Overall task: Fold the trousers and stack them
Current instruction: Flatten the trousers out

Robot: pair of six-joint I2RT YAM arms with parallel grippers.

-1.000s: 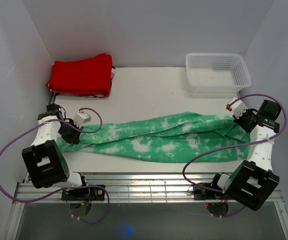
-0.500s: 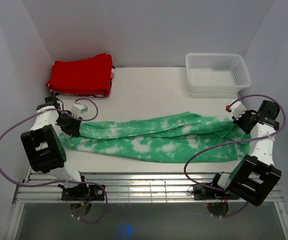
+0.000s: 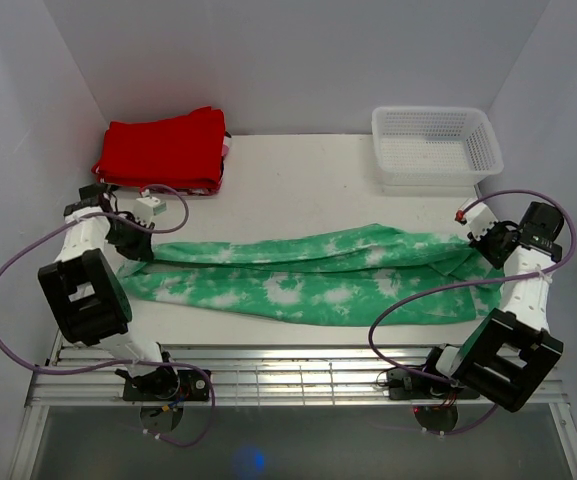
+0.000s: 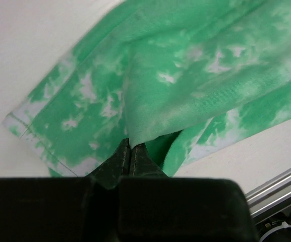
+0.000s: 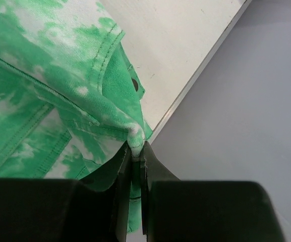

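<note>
Top external view shows the trousers (image 3: 308,275) lying stretched across the middle of the table (image 3: 298,170), between the two arms. The left gripper (image 4: 130,149) is pinched closed on a fold of cloth near the leg hems. The right gripper (image 5: 136,151) is pinched closed on the waistband edge. To fold well, I think both ends should rise together, level and taut, so the legs do not twist. Their long axis runs left to right, with the waist at right and the hems at left.

Red folded garment (image 3: 163,150) at far-L corner of white table (image 3: 298,185), white mesh basket (image 3: 436,145) far-R, alu rail (image 3: 298,372) along near edge, pale grey walls (image 3: 298,60) around.
</note>
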